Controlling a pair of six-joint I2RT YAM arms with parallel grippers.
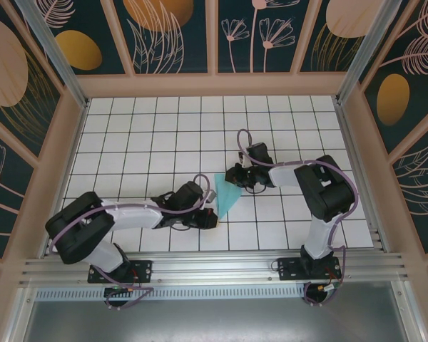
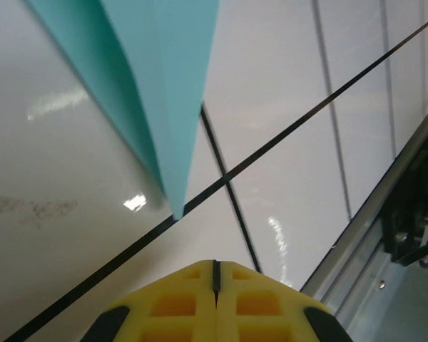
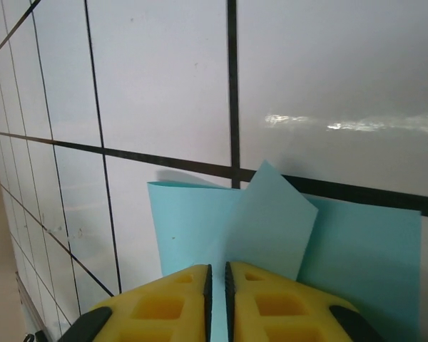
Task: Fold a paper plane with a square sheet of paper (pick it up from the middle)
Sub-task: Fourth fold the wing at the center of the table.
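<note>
On bench (image 1: 164, 128): left fingers (image 2: 178, 303) closed, empty, beside paper (image 2: 164, 85) tip; right fingers (image 3: 164, 303) barely parted, grip unclear; we'd flatten crease slowly.

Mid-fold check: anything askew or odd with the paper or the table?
One flap of the cyan paper sits crooked by the right gripper, its corner angled across the layer beneath rather than lining up with its edges. A faint brownish smudge marks the table. No tear visible.
</note>
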